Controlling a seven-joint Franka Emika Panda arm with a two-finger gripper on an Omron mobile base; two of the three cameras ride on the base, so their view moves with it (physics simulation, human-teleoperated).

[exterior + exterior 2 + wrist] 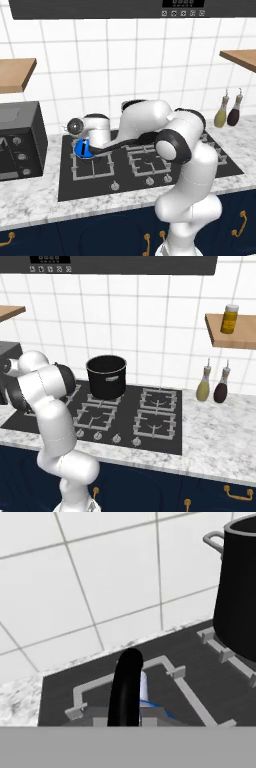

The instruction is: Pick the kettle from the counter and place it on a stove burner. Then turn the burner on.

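The small blue kettle (81, 149) is over the back part of the wide grey-grated burner (93, 167) at the stove's left end. My gripper (89, 147) reaches in from the right and is shut on its thin black handle. In the hand view the black handle (125, 692) arches up close in the middle, a sliver of the blue kettle body (159, 708) shows beneath it, and the burner grate (170, 671) lies right below. Whether the kettle rests on the grate or hangs just above it I cannot tell. The speckled counter (30, 200) runs around the stove.
A tall black stockpot (106, 376) stands on a rear burner to the right of the kettle, close by in the hand view (240, 587). Stove knobs (115, 186) line the cooktop's front edge. A dark microwave (20, 140) stands to the left, and two bottles (227, 111) at the far right.
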